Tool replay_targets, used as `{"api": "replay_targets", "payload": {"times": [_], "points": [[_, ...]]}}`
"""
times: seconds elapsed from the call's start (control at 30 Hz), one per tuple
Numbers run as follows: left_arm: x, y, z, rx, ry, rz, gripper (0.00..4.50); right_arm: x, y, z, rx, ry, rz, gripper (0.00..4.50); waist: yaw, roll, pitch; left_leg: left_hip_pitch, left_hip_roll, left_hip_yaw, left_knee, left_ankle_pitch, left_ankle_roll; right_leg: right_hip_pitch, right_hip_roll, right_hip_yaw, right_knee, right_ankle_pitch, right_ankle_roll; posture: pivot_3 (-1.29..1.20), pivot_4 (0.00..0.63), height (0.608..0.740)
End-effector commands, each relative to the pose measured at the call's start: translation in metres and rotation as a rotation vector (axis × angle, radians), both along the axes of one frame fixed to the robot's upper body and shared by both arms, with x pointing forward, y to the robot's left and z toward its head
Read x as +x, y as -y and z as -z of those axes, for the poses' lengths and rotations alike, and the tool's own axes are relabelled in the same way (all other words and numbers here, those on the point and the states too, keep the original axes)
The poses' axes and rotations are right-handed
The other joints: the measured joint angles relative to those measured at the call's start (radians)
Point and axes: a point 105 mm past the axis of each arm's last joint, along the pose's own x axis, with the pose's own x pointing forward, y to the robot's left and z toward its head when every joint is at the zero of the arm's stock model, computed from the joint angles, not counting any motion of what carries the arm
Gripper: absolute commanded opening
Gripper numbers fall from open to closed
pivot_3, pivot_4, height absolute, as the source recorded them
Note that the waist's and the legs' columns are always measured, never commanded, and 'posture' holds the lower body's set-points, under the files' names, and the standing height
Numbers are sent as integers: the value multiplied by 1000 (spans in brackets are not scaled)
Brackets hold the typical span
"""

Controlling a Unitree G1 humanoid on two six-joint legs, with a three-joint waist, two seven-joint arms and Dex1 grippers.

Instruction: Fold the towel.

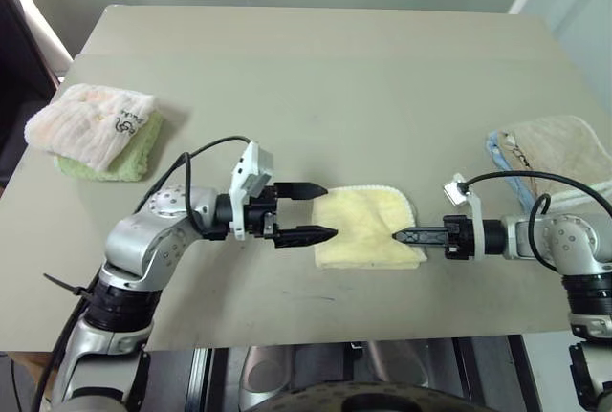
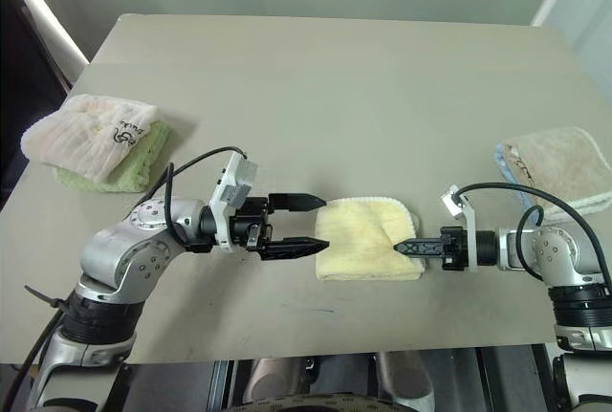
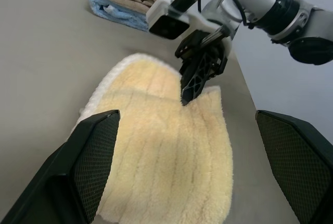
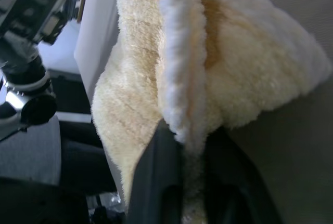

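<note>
The pale yellow towel (image 1: 368, 226) lies folded on the table near its front edge, midway between my two arms. My left gripper (image 1: 330, 211) is open and level, with its fingertips at the towel's left edge, one above the cloth's corner and one at its side. From the right, my right gripper (image 1: 397, 235) is shut on the towel's right edge. In the right wrist view a fold of the towel (image 4: 234, 68) is pinched between the black fingers (image 4: 156, 182). The left wrist view looks across the towel (image 3: 166, 146) to the right gripper (image 3: 190, 91).
A pink-white towel on a green cloth (image 1: 91, 125) sits at the table's left edge. A beige towel on a light blue cloth (image 1: 555, 149) lies at the right edge, just behind my right arm. The grey table (image 1: 316, 77) stretches away behind the towel.
</note>
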Motion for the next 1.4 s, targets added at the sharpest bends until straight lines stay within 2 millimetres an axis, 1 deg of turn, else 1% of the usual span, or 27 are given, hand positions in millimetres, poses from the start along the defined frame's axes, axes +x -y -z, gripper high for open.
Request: {"api": "replay_targets", "payload": {"times": [0.03, 0.13, 0.23, 0.3, 0.4, 0.47, 0.6, 0.7, 0.8, 0.83, 0.87, 1.0, 1.07, 1.2, 1.33, 1.4], "points": [[-2, 4, -4, -22, 26, 31, 4500, -1, 3, -11, 1, 50, -5, 20, 1, 0, 0, 0, 0, 0, 0, 0, 1, 0, 0, 0, 0, 0, 0, 0, 150, 697], [1, 5, -3, -28, 24, 33, 4500, -1, 1, -27, 29, 103, 0, 20, 3, 1, 0, 0, 0, 0, 0, 1, 1, 0, -1, 0, 0, 0, 0, 0, 150, 697], [5, 4, -4, -35, 29, 37, 4500, 0, 1, -56, 86, 198, 32, 20, 4, 1, 0, -1, 0, 0, 0, 1, 1, 0, 0, 0, 0, 0, 0, 0, 150, 697], [7, 4, -7, -53, 29, 41, 4500, 1, 3, -75, 124, 269, 78, 20, 5, 1, 0, -1, 0, 0, 0, 1, 1, -1, 0, 0, 0, 0, 0, 0, 150, 697], [9, 6, -12, -87, 20, 47, 4500, 0, 8, -97, 150, 367, 150, 20, 6, 1, 0, -2, -1, 0, 0, 1, 1, -1, -1, 0, 0, 0, 1, 0, 150, 697], [7, 8, -16, -110, 0, 72, 4500, 2, 16, -110, 154, 449, 243, 20, 7, 1, 1, -2, -1, 0, 0, 1, 1, -1, -1, 0, 0, -1, 1, 0, 150, 697], [3, 14, -20, -132, -28, 112, 4500, 12, 40, -133, 119, 582, 466, 20, 11, 1, 0, -2, -1, 0, 0, 0, 2, -1, -1, 0, 0, -1, 2, 0, 150, 697], [5, 19, -19, -124, -25, 118, 4500, 22, 67, -159, 146, 687, 700, 20, 11, 1, 1, -2, -1, 1, 0, 0, 2, -1, -1, 0, 0, -1, 3, 0, 150, 697], [6, 27, -18, -121, -23, 138, 4500, 28, 99, -177, 156, 775, 953, 20, 13, 1, 1, -2, -1, 0, 0, 1, 3, -1, -1, 0, 0, -1, 6, 0, 150, 697], [6, 29, -17, -118, -20, 144, 4500, 28, 106, -181, 161, 796, 1004, 20, 13, 1, 1, -2, -1, 0, 0, 1, 3, -1, -1, 1, 0, -1, 7, 0, 150, 697], [6, 31, -16, -114, -19, 150, 4500, 27, 111, -184, 166, 810, 1046, 20, 13, 1, 1, -2, -1, 0, 0, 1, 3, -1, -1, 1, 0, -1, 7, 0, 150, 697], [9, 36, -13, -120, -22, 152, 4500, 28, 132, -183, 147, 802, 1215, 20, 13, 1, 1, -2, -1, 0, 0, 1, 3, -1, -1, 1, -1, 3, 16, 0, 150, 697], [9, 38, -9, -118, -20, 159, 4500, 26, 145, -182, 157, 792, 1307, 20, 13, 1, 1, -2, -1, 0, 0, 1, 3, -1, -1, 1, -1, 4, 18, 0, 150, 697], [8, 40, -3, -118, -18, 164, 4500, 22, 172, -167, 143, 719, 1467, 20, 14, 1, 1, -2, -1, 0, 0, 1, 4, -1, -2, 1, -1, 1, 23, 0, 150, 697], [8, 41, -1, -117, -9, 163, 4500, 14, 188, -156, 128, 687, 1552, 20, 17, 2, 1, -2, -1, 0, 0, 1, 4, -1, -2, 1, -2, 1, 24, 0, 150, 697], [9, 41, -1, -113, -1, 159, 4500, 11, 191, -149, 123, 665, 1569, 20, 17, 2, 1, -2, -1, 0, 0, 0, 4, -1, -2, 1, -2, 1, 25, 0, 150, 697]]}}
